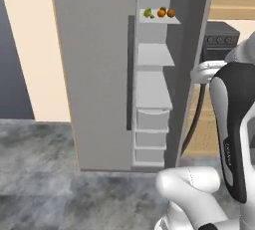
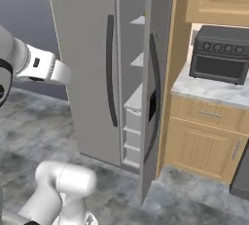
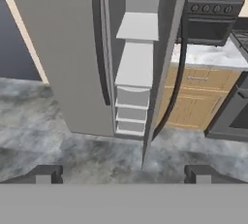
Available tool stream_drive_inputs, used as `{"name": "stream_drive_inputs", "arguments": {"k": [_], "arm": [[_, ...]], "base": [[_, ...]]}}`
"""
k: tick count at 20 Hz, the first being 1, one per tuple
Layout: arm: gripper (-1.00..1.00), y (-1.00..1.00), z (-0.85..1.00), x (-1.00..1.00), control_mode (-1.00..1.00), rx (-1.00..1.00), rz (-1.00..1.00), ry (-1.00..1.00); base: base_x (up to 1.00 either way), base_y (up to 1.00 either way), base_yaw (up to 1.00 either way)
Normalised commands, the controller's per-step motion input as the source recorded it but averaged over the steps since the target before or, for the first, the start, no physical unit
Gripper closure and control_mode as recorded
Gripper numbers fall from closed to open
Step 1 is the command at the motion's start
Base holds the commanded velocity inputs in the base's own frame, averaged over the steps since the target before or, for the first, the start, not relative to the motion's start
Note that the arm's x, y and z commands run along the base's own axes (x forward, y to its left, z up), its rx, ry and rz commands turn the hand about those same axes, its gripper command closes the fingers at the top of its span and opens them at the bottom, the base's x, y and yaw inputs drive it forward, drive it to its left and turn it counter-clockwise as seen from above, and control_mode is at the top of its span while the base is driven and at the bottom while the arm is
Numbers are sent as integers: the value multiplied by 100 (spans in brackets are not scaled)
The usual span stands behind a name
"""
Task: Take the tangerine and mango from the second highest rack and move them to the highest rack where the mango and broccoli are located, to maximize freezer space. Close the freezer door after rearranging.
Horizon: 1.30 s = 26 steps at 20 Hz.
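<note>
Looking into the freezer [image 1: 99, 74], the robot waits well back from it on the grey floor [image 1: 40, 174]. Its claw [image 3: 123, 173] is wide open and holds nothing; the two dark tips sit far apart at the bottom of the hand view.

The freezer door [image 2: 158, 83] stands ajar, edge-on to the robot, with its long dark handle [image 2: 156, 97] facing out. Inside, pale shelves climb up like steps.

On one shelf [image 1: 160, 19] high in the freezer sit four small things: a lime-green mango [image 1: 148, 12] on the left, a bright tangerine [image 1: 161, 12] beside it, something green partly hidden behind the tangerine, and a darker reddish-orange ball [image 1: 171, 12] on the right. They are too small to tell if they touch. I cannot tell if this is the top rack, because the picture cuts off just above it. The shelves [image 1: 154, 55] below it look bare.

I think the robot must close the freezer door next. Things could go wrong. The gap beside the door is narrow, so the arm could bump the door and swing it. The fruits are round and close together, so a poke could roll one off the shelf.
</note>
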Motion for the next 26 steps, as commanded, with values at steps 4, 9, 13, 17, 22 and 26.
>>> {"name": "stream_drive_inputs", "arguments": {"k": [4,9,13,17,22,26], "arm": [[-100,0,0,0,100,0,0,0],[-100,0,0,0,100,0,0,0],[-100,0,0,0,100,0,0,0],[-100,0,0,0,100,0,0,0],[-100,0,0,0,100,0,0,0],[-100,0,0,0,100,0,0,0]], "base": [[-39,-100,47],[-60,-100,43],[-5,-100,49],[31,-100,48],[36,-100,49],[14,-89,44]]}}
